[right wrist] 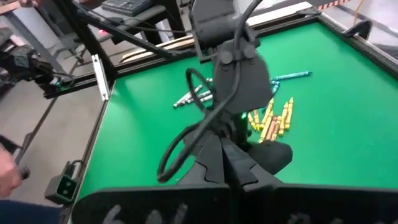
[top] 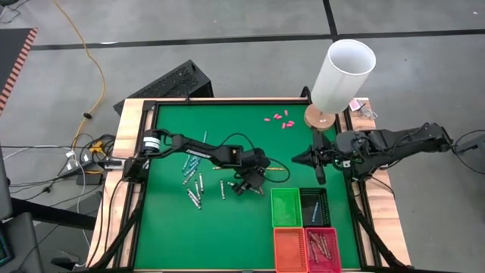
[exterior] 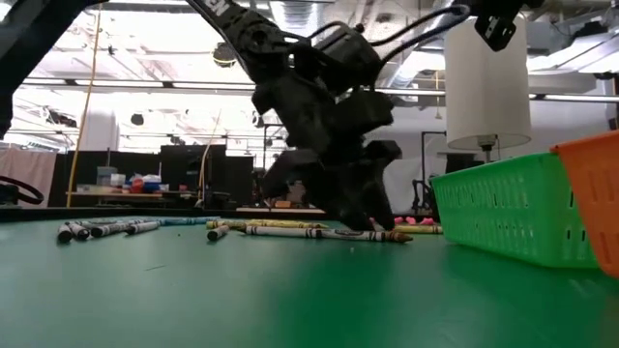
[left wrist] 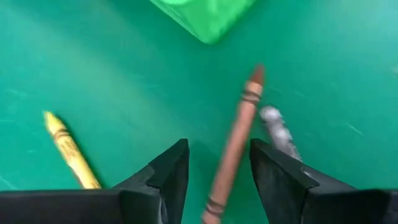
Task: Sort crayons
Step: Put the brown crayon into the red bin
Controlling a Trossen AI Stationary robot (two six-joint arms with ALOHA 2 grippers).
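Brown crayon (left wrist: 235,146) lies on the green worktop (top: 167,220) between the spread fingers of the left pincer (left wrist: 217,171); the right pincer (top: 297,158) waits, fingers together.

place: robotics lab/workshop | cues: green felt table (top: 227,235) in wooden frame, bare concrete floor (top: 227,23) with tape lines, yellow cable (top: 91,68), open ceiling ducts (exterior: 145,39), cluttered benches (exterior: 135,184)

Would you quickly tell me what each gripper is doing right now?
Left gripper: open, straddling a brown crayon.
Right gripper: shut, holding nothing.
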